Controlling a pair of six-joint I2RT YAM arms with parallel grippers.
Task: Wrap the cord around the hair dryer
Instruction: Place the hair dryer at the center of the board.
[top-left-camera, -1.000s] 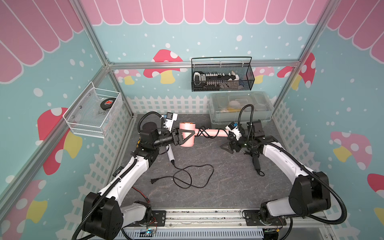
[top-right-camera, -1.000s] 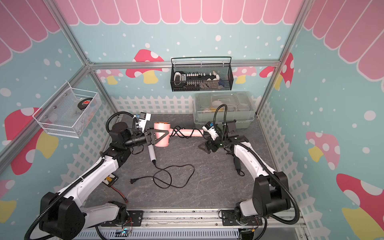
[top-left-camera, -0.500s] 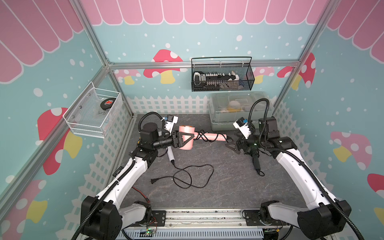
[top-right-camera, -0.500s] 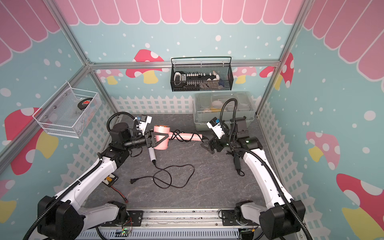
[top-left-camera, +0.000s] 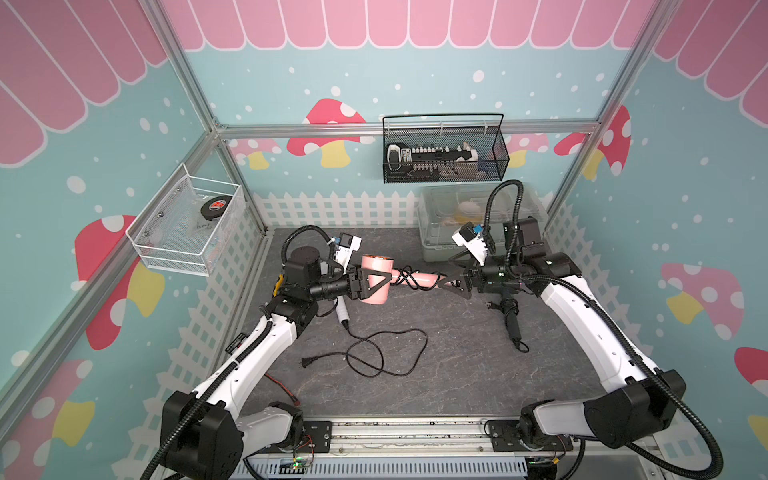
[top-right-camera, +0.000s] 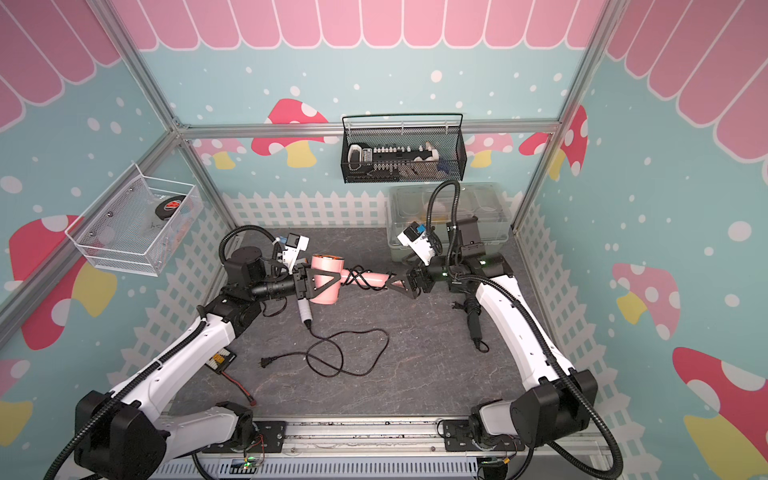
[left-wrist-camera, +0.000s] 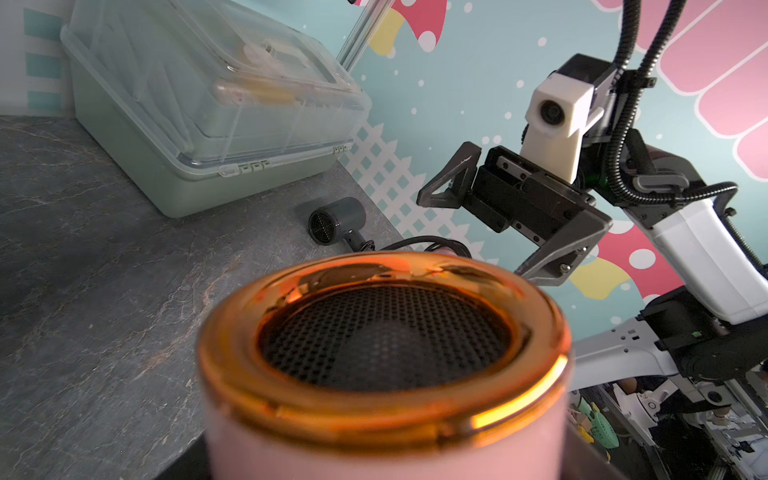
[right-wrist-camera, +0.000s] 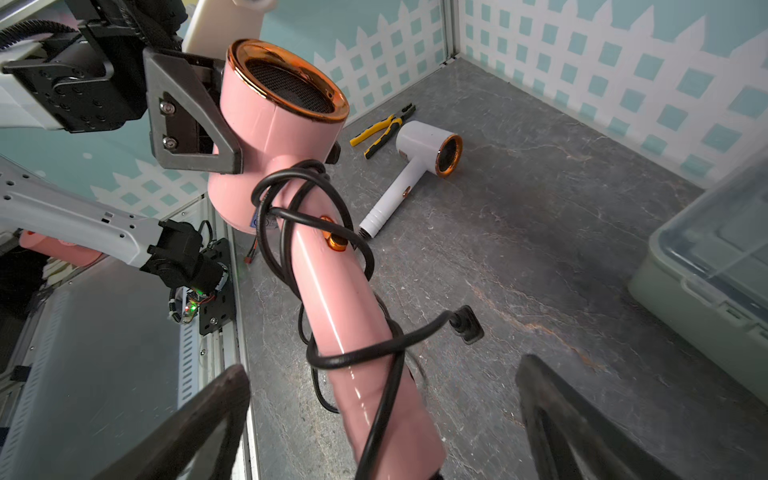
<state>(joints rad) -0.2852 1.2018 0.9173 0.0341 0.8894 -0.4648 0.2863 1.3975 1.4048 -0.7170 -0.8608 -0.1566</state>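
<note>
Hair dryer (right-wrist-camera: 332, 274): pink plastic, smooth and glossy
Ring (left-wrist-camera: 374, 417): mirror-bright coppery metallic finish
Grille (left-wrist-camera: 382, 336): fine black perforated mesh, matt
Cord (right-wrist-camera: 428, 328): black rubbery sheath, smooth, faint sheen
Table (right-wrist-camera: 540, 208): dark grey stone look, matt, veined
Box (left-wrist-camera: 124, 137): translucent plastic, clear glossy lid
Basket (top-left-camera: 444, 174): black metal wire mesh

No text can be read with certainty. A label (right-wrist-camera: 261, 225) with blue print on the pink dryer (right-wrist-camera: 332, 291) is half hidden by the cord (right-wrist-camera: 291, 216). The red mark on a black disc (top-left-camera: 213, 205) and the faint handwriting (top-left-camera: 203, 225) in the wire basket (top-left-camera: 174, 249) are too small to read.
</note>
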